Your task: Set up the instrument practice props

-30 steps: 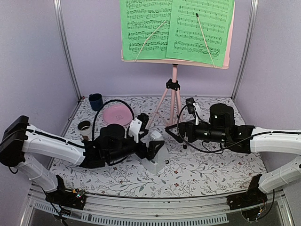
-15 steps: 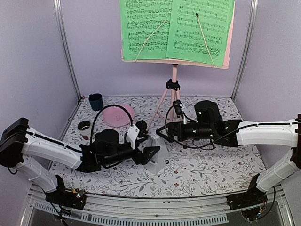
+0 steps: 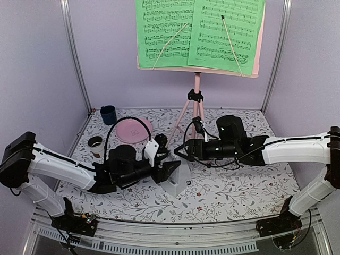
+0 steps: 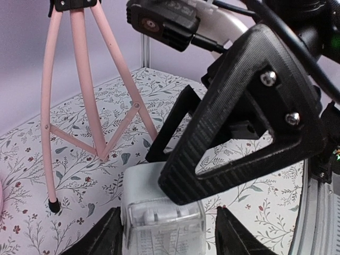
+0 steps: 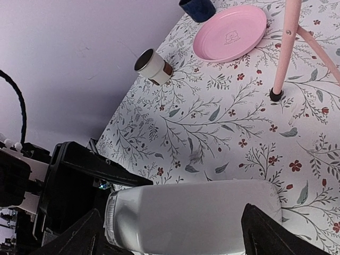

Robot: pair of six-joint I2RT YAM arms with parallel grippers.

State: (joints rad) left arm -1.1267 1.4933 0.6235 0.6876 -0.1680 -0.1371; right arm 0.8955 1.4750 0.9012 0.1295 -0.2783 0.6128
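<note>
Fingers (image 4: 110,237) of left gripper (image 4: 172,235) half-spread astride white metronome (image 4: 159,210), unclamped; right gripper (image 5: 172,229) wide, empty. Centre before squeezing.

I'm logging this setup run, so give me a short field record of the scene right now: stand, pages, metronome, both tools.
Music stand: upright on its tripod, at the back
Sheet music: two green pages on the stand's desk
Metronome: upright on the table, before the stand
Left tool: open, straddling the metronome
Right tool: open, close by the metronome
</note>
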